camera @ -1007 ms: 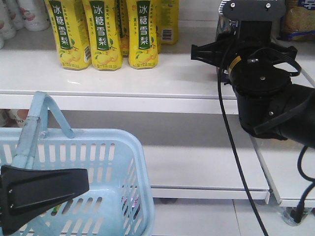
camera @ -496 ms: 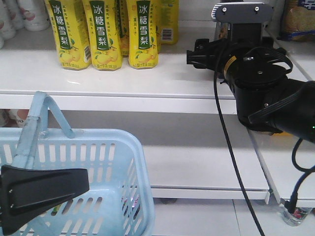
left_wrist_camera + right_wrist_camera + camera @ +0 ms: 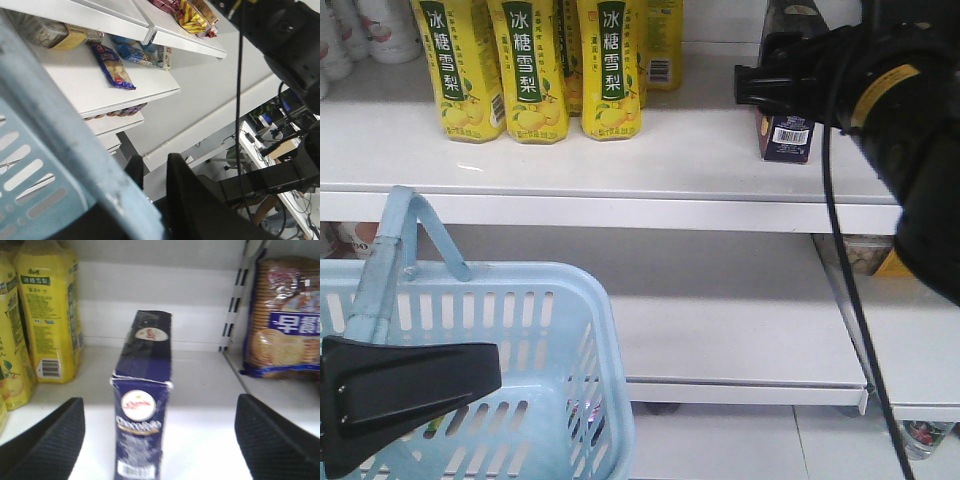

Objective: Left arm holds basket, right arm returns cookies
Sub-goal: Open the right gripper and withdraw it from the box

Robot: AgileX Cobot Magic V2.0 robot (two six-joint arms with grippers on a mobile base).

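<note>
right arm (image 3: 159, 440) released, jaws spread | cookies (image 3: 144, 430) upright on shelf (image 3: 620, 160), 12 o'clock | left arm (image 3: 405, 388) clenched on basket (image 3: 535, 350) handle

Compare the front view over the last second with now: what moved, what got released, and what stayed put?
The right arm has pulled back toward the right edge of the front view, uncovering the cookies, which stand upright on the shelf. Its fingers are spread wide with the box free between them. The basket, the left arm on its handle and the yellow bottles stayed put.
</note>
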